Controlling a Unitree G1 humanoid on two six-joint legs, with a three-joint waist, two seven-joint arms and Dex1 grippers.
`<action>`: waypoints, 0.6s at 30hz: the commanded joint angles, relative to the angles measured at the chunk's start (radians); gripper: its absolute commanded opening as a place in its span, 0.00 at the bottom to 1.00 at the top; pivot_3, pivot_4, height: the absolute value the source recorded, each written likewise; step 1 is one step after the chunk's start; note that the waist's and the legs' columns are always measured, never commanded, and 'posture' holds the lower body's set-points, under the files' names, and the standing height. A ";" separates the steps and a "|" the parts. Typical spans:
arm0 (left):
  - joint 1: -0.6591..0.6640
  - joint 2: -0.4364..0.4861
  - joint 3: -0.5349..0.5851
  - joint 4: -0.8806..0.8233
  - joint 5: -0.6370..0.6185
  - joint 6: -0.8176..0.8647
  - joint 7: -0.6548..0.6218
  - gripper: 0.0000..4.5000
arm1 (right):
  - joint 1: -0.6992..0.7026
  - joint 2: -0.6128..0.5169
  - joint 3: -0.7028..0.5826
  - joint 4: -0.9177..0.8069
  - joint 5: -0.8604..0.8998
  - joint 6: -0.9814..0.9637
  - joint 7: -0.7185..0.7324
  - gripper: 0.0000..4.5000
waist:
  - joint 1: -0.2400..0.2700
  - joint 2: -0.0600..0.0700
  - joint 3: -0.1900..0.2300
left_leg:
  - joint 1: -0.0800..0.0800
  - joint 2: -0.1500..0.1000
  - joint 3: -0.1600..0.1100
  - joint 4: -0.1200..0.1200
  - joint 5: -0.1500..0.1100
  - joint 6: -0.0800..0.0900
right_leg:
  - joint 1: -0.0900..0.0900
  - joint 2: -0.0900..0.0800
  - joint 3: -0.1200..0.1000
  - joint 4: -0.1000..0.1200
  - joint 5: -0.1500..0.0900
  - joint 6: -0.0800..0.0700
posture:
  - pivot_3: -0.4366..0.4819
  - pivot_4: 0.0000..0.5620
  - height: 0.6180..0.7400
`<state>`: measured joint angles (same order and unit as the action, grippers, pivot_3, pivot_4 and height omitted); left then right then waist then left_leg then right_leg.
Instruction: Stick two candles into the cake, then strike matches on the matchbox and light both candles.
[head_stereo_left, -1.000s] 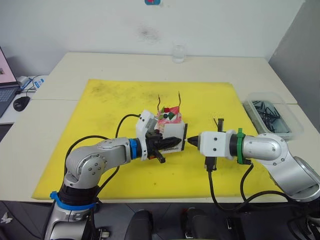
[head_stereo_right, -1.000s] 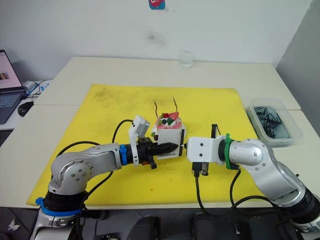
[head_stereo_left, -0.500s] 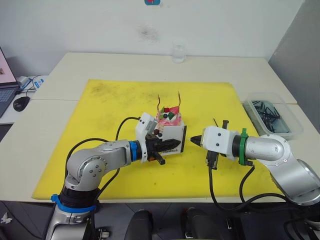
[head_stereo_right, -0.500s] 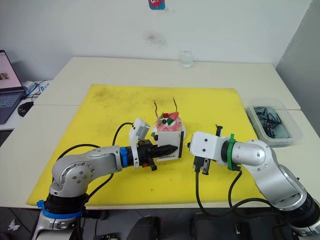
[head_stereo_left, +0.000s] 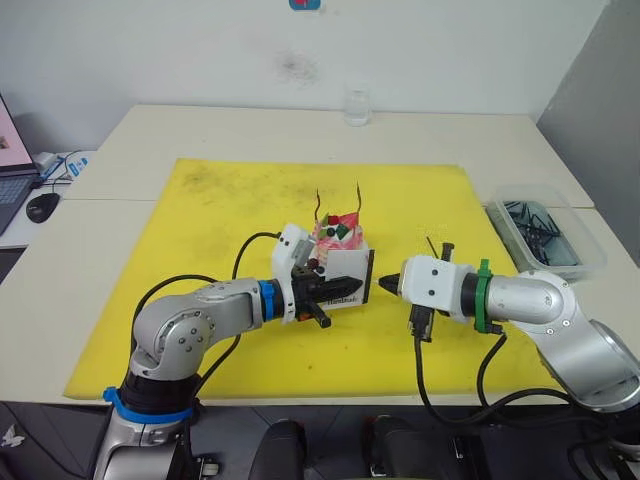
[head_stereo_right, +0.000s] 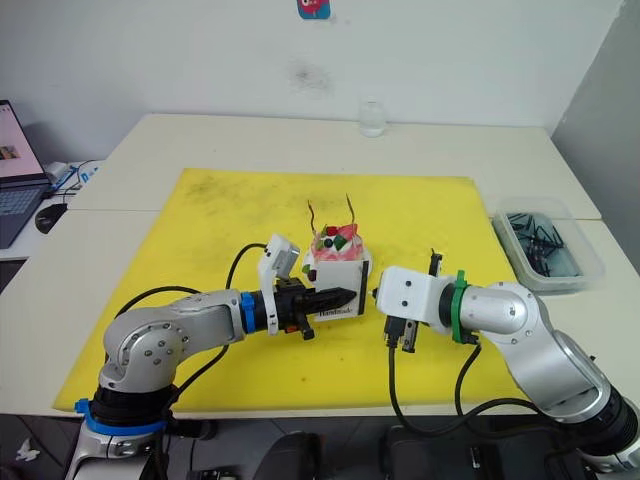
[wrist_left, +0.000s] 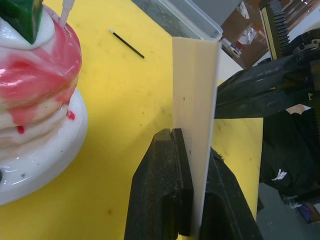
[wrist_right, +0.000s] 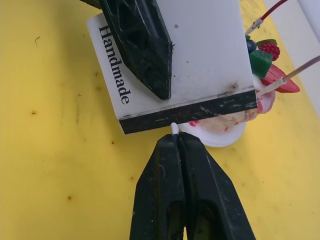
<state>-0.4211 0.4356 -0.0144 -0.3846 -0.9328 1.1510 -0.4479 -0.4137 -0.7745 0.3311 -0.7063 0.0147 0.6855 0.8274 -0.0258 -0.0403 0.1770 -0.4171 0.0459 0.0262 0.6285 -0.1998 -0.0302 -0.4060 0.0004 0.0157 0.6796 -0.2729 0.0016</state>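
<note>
The cake (head_stereo_right: 335, 247), pink and white in layers with a strawberry and green bits on top, stands on its white plate, and the two thin wavy candles (head_stereo_right: 351, 213) are stuck upright in its top. The white matchbox (wrist_right: 172, 60) with "Handmade" lettering and a black strip is held on edge just in front of the cake. One match (wrist_left: 126, 43), short and dark, lies flat to the right of the cake; another match (wrist_right: 174, 128) shows only a pale tip, just short of the black strip.

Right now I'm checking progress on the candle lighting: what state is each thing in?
candles: both standing in the cake, unlit
cake: upright on its plate
matchbox: held on edge beside the cake
left gripper: shut on the matchbox
right gripper: shut on a match, tip just short of the black strip
spare match: lying on the mat
</note>
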 joint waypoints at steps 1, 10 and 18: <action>-0.017 -0.004 0.012 -0.027 -0.023 0.003 -0.011 0.00 | -0.022 0.008 0.001 -0.031 -0.012 -0.021 -0.008 0.00 | 0.000 0.000 0.000 | 0.000 0.000 0.000 0.000 0.000 0.000 | 0.000 0.000 0.000 0.000 0.000 0.000 | 0.48 0.27 1.00; -0.007 0.009 0.010 -0.028 -0.023 0.002 -0.026 0.00 | -0.022 0.015 0.006 -0.009 -0.037 -0.046 -0.012 0.00 | 0.000 0.000 0.000 | 0.000 0.000 0.000 0.000 0.000 0.000 | 0.000 0.000 0.000 0.000 0.000 0.000 | 0.48 0.27 1.00; -0.002 0.007 0.007 -0.027 -0.009 -0.003 -0.020 0.00 | -0.017 0.002 -0.013 -0.008 -0.043 -0.062 -0.004 0.00 | 0.000 0.000 0.000 | 0.000 0.000 0.000 0.000 0.000 0.000 | 0.000 0.000 0.000 0.000 0.000 0.000 | 0.48 0.27 1.00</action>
<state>-0.4220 0.4455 -0.0138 -0.3846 -0.9375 1.1547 -0.4662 -0.4199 -0.7650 0.3445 -0.6999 -0.0183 0.6414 0.8273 -0.0258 -0.0402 0.1770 -0.4170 0.0459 0.0263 0.6286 -0.1998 -0.0302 -0.4059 0.0004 0.0158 0.6797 -0.2729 0.0016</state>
